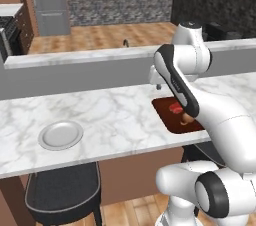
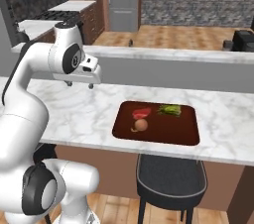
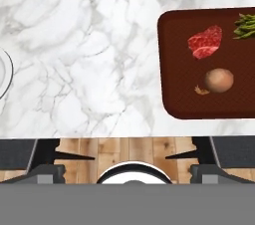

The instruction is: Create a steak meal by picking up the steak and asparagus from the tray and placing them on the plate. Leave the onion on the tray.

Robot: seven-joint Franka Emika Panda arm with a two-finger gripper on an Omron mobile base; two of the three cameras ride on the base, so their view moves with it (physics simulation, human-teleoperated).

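- two dark stools (image 2: pixel 171 178) stand under the marble counter (image 1: pixel 115 115).
- tray (image 2: pixel 183 131) holds steak (image 2: pixel 141 113), asparagus (image 2: pixel 169 110) and onion (image 2: pixel 141 125) — steak just beside onion.
- plate (image 1: pixel 61 135) sits bare, well apart from the tray.
- gripper (image 2: pixel 78 85) hangs above the counter between them, fingers spread, holding nothing.

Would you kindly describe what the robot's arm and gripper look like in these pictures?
The arm is glossy white with rounded, bulbous links and dark grey to black bands and discs at the joints. The gripper is a boxy white hand with two small dark fingers. No cables are visible.
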